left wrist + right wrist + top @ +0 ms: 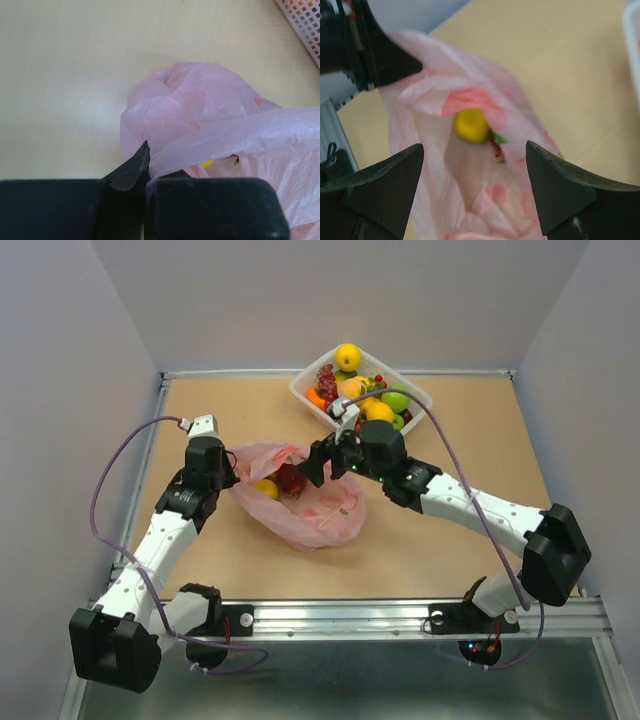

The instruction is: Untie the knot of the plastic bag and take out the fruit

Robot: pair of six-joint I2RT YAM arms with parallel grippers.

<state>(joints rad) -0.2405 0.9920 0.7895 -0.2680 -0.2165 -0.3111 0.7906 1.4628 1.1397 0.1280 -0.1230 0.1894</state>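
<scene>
Tan tabletop (460, 530): L hand (146, 159) pinches crinkly pink plastic bag (325, 512), R hand (475, 150) spread open over round yellow fruit (470, 125).

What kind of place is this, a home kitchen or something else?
Probably a lab robot cell, not a home. Plain walls box in a brown table, the left arm and the right arm are mounted on a metal rail, and the basket holds glossy toy-like fruit.

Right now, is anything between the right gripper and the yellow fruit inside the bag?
Nothing visible. The left gripper pinches the rim of the plastic bag, the mouth gapes, and the yellow fruit lies exposed beyond the open right gripper.
</scene>
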